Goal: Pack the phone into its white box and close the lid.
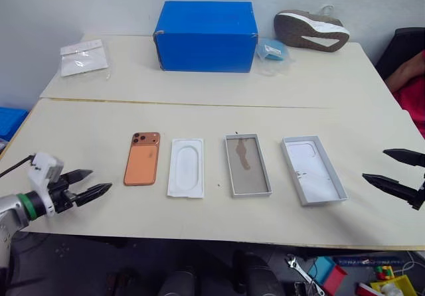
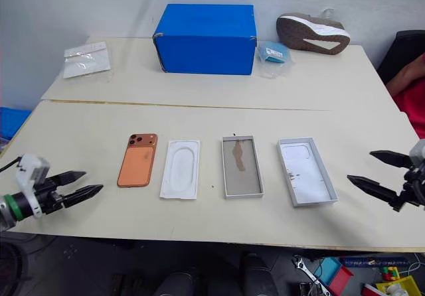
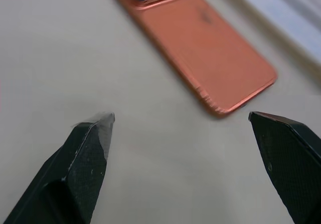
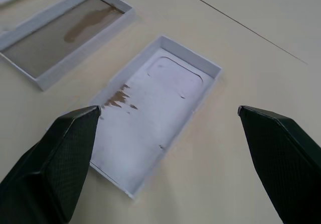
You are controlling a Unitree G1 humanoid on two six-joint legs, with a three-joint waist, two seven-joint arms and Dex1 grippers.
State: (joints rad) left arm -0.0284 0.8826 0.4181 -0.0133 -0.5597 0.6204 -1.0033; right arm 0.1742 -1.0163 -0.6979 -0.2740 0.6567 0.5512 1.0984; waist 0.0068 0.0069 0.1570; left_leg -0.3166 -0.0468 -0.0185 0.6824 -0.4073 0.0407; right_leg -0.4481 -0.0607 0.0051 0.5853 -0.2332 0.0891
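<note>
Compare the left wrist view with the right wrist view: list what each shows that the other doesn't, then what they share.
Left wrist view alone: the phone, orange, lying camera side up, ahead of the open left gripper, plus an edge of the white insert.
Right wrist view alone: the lid, lying inner face up, ahead of the open right gripper, and the white box with its brownish floor.
Shared: the beige table, and nothing held by either gripper.

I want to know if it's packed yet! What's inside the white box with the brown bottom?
Nothing is packed yet. The white box holds only its brown-stained floor. The phone lies face down on the table, two places to its left. Whatever is under the box is covered.
</note>
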